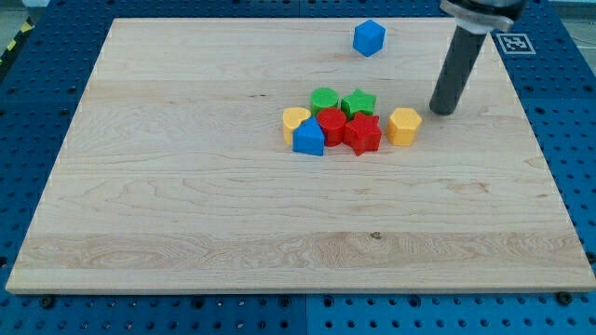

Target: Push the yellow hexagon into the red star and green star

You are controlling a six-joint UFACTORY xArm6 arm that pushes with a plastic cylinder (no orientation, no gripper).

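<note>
Just right of yellow hexagon (pixel 404 126), my tip (pixel 442 112).

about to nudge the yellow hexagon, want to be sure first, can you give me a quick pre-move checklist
1. My tip is on the wooden board, just to the view's upper right of the yellow hexagon block: ok.
2. Tip apart from the hexagon, narrow gap showing: ok.
3. Red star block lies to the view's left of the hexagon, a small gap between them: ok.
4. Green star block sits just above the red star, touching it: ok.
5. Nothing between hexagon and stars: ok.
6. Blue cube near the view's top, out of the path: ok.
</note>
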